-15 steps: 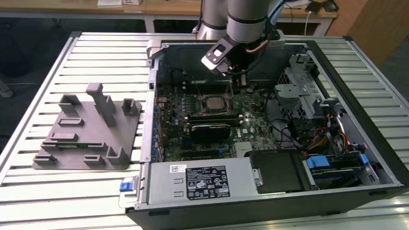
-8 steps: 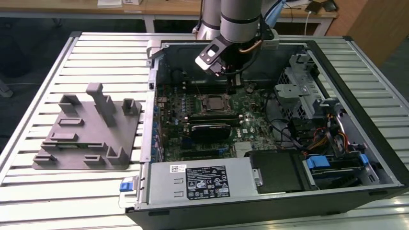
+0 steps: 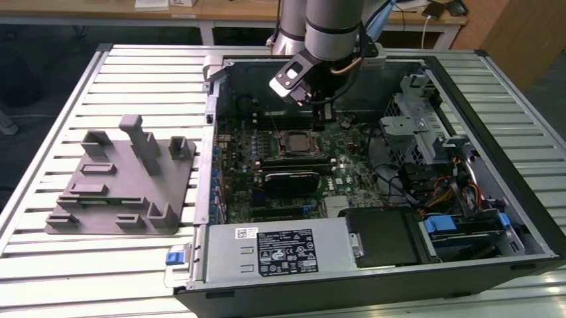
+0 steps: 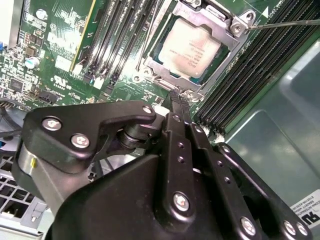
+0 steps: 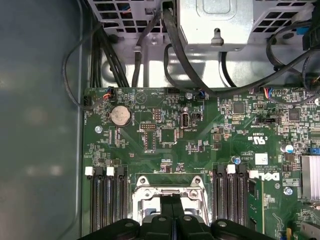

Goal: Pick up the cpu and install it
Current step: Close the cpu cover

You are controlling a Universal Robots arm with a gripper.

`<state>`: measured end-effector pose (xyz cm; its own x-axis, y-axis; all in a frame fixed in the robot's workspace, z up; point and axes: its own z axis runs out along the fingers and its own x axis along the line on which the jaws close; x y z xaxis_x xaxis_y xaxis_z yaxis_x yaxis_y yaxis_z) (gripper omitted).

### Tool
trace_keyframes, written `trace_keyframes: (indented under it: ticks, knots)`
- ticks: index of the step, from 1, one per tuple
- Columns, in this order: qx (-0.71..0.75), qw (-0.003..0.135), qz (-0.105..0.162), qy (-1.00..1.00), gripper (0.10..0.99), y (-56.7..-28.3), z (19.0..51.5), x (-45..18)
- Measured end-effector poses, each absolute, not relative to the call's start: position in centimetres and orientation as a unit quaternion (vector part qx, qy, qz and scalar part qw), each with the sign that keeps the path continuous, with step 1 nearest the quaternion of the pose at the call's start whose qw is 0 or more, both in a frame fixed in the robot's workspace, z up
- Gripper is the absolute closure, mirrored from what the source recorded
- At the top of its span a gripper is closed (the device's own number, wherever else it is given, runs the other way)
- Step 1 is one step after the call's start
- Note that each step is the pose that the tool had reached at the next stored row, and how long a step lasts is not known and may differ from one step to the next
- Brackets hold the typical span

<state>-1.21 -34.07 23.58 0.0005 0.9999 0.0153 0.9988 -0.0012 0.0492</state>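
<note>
Slatted grey metal bench (image 3: 132, 79), open desktop tower case (image 3: 354, 291) on it. Black 2-finger gripper (image 4: 176, 95) clenched, empty, over green motherboard (image 4: 55, 65). Silvery square cpu (image 4: 189, 47) seated in metal socket frame (image 4: 235, 27), just ahead of gripper.

The gripper (image 5: 172, 200) hides (partly) the socket (image 5: 150, 184).
</note>
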Motion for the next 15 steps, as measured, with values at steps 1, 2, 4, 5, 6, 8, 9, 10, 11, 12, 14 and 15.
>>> trace_keyframes:
  ticks: [1,2,4,5,6,8,9,10,11,12,14,15]
  knots:
    - [0.707,0.012,0.022,0.707,0.980,-34.07,23.57,-1.21]
    - [0.707,0.011,0.022,0.707,0.980,-34.07,23.55,-1.21]
    - [0.707,0.010,0.021,0.707,0.980,-34.07,23.53,-1.21]
    - [0.707,0.010,0.021,0.707,0.980,-34.07,23.52,-1.21]
    - [0.707,0.009,0.020,0.707,0.980,-34.07,23.51,-1.21]
    - [0.707,0.009,0.019,0.707,0.980,-34.07,23.49,-1.21]
    - [0.707,0.008,0.019,0.707,0.980,-34.07,23.48,-1.21]
    - [0.707,0.008,0.018,0.707,0.980,-34.07,23.47,-1.21]
    - [0.707,0.007,0.018,0.707,0.980,-34.07,23.45,-1.21]
    - [0.707,0.007,0.018,0.707,0.980,-34.07,23.44,-1.21]
    - [0.707,0.006,0.017,0.707,0.980,-34.07,23.42,-1.21]
    - [0.707,0.005,0.016,0.707,0.980,-34.07,23.41,-1.21]
